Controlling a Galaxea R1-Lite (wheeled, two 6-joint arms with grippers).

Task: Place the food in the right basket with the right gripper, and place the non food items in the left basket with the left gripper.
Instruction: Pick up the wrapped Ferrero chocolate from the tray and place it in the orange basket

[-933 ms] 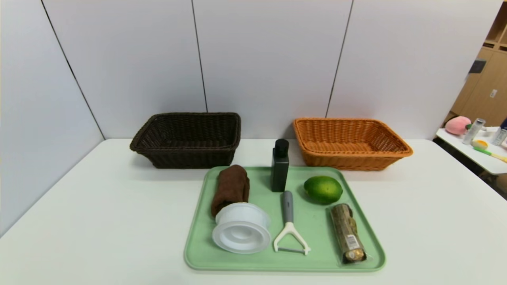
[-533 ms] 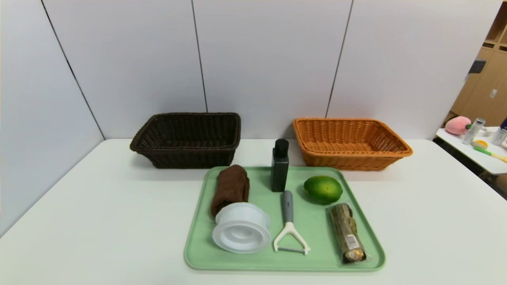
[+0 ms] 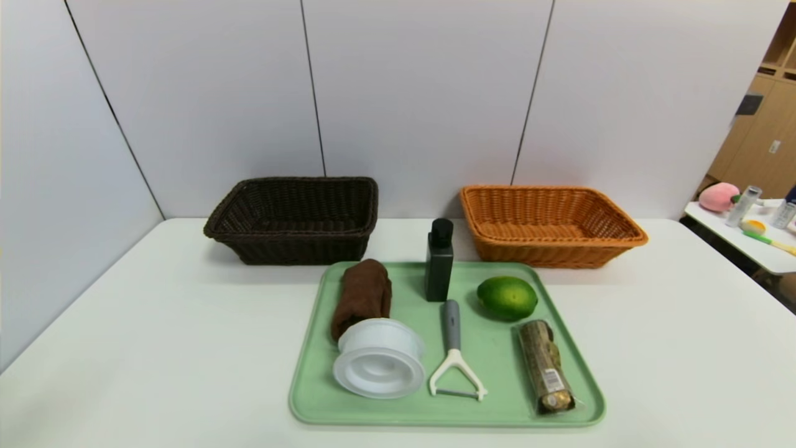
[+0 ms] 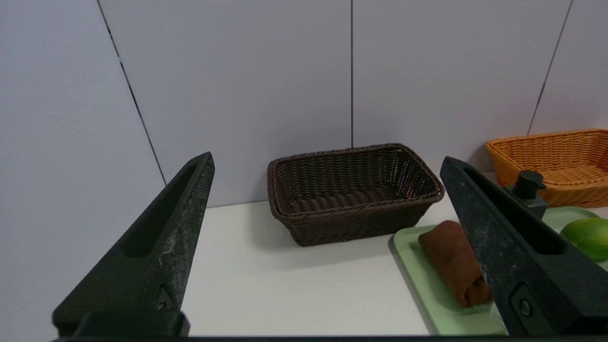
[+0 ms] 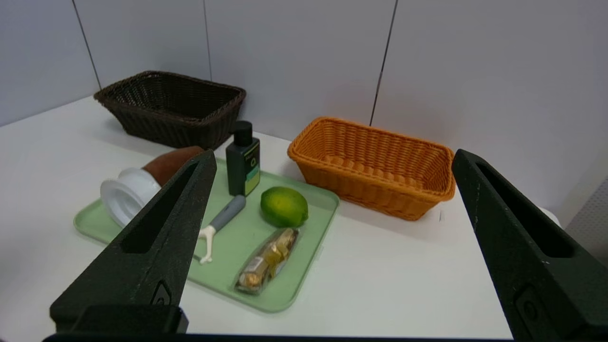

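A green tray (image 3: 497, 364) holds a green lime (image 3: 507, 297), a clear pack of gold chocolates (image 3: 546, 366), a dark bottle (image 3: 439, 260), a rolled brown cloth (image 3: 363, 294), a white round container (image 3: 378, 358) and a peeler (image 3: 453, 351). A dark brown basket (image 3: 295, 218) stands behind on the left, an orange basket (image 3: 550, 224) on the right. Neither arm shows in the head view. My left gripper (image 4: 325, 164) is open and empty, facing the brown basket (image 4: 351, 190). My right gripper (image 5: 332, 164) is open and empty, above the table right of the tray (image 5: 285, 285).
Grey wall panels stand right behind the baskets. A side table (image 3: 755, 246) with a pink toy and bottles stands off to the right. The white table (image 3: 155, 323) spreads out on both sides of the tray.
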